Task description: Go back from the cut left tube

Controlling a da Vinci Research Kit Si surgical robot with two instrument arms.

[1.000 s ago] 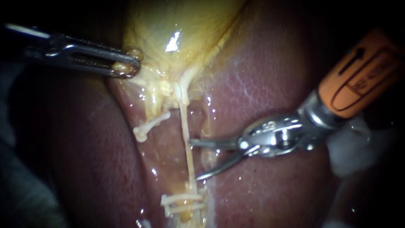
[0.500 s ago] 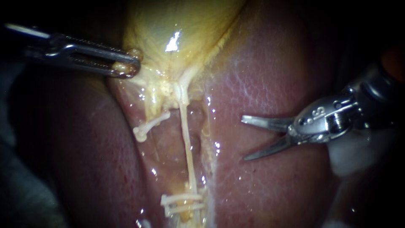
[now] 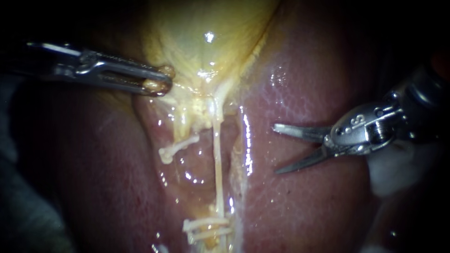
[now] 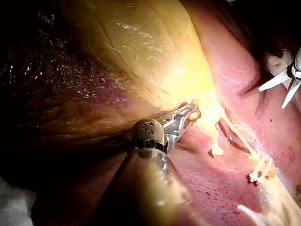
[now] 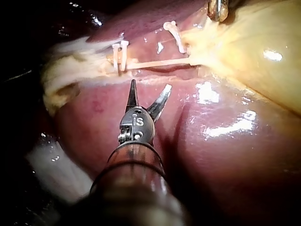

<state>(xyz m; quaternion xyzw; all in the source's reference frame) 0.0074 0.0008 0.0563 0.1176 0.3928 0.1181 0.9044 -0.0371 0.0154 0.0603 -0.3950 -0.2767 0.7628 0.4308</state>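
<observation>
Nearest, a stack of clips [image 3: 206,227] crosses the right tube [image 3: 218,164], which runs unbroken from there toward the gallbladder [image 3: 206,33]. Just left of it and slightly farther lies the cut left tube [image 3: 177,146], a short pale stub hanging free below the gallbladder's neck. To the right, the right instrument [image 3: 276,150] hovers over the liver [image 3: 304,84], its blades parted with nothing between them, apart from both tubes. Retreating well, I judge, means drawing straight back along its own shaft, perhaps closing the blades so no tip grazes the right tube or liver. Farther off, the left instrument [image 3: 161,79] has its jaws clamped on the gallbladder's edge. The stub's other half shows in the stack of clips. Its knobbed end may or may not carry a clip. The white mass [image 3: 389,173] beneath the right shaft is unclear.
</observation>
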